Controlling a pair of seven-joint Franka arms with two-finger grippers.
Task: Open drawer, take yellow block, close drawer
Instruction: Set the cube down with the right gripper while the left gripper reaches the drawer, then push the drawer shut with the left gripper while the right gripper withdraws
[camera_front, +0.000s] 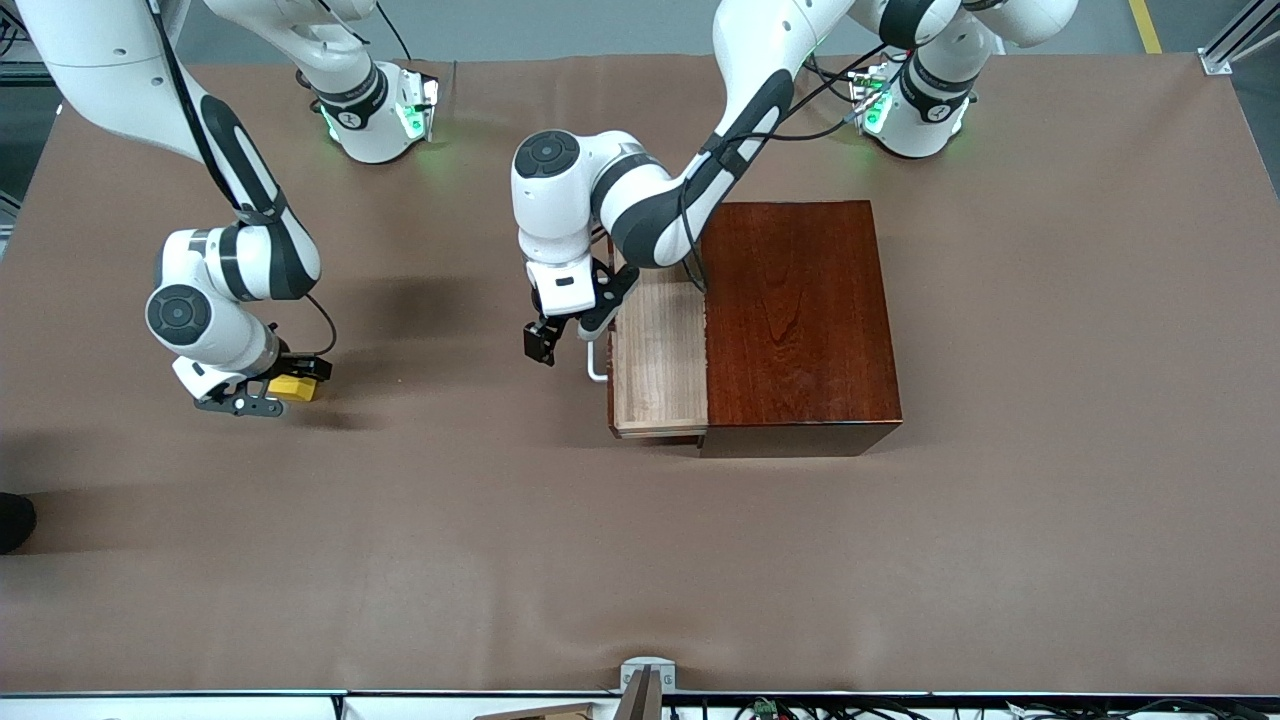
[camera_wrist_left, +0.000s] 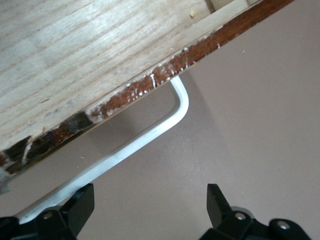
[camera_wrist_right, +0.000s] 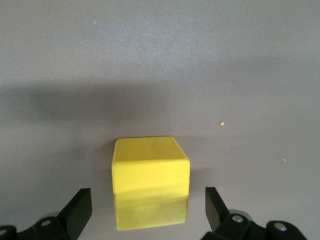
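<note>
The yellow block (camera_front: 294, 388) (camera_wrist_right: 150, 172) rests on the brown table toward the right arm's end. My right gripper (camera_front: 278, 391) (camera_wrist_right: 148, 210) is open, with a finger on each side of the block and a gap between each finger and it. The drawer (camera_front: 658, 350) (camera_wrist_left: 75, 50) is pulled partly out of the dark reddish-brown box (camera_front: 800, 320), and its pale tray shows nothing inside. My left gripper (camera_front: 568, 330) (camera_wrist_left: 150, 205) hangs open in front of the drawer. One of its fingers is beside the white loop handle (camera_front: 595, 365) (camera_wrist_left: 150, 135), and nothing is between the fingers.
The brown cloth-covered table (camera_front: 640, 560) stretches wide between the box and the front camera. Both arm bases (camera_front: 380, 120) (camera_front: 920, 110) stand along the table's edge farthest from that camera. A small mount (camera_front: 647, 685) sits at the edge nearest to it.
</note>
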